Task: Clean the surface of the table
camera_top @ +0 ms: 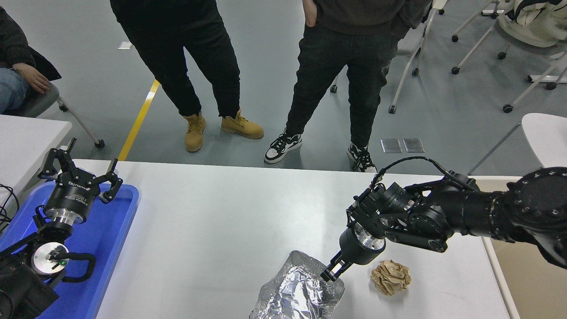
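The white table surface (221, 221) fills the lower part of the head view. A crumpled silver foil tray (297, 292) lies at its front edge, tilted up at its right side. My right gripper (330, 275) is shut on the foil tray's right rim and holds that side raised. A crumpled brown paper ball (390, 277) lies on the table just right of the gripper, apart from it. My left gripper (79, 170) is open and parked over the blue tray at the lower left.
A blue plastic tray (110, 230) sits at the table's left end. A beige bin (527, 274) stands beside the table's right edge. Two people stand at the far side, another sits at the upper left. A smaller white table (26, 137) is at left.
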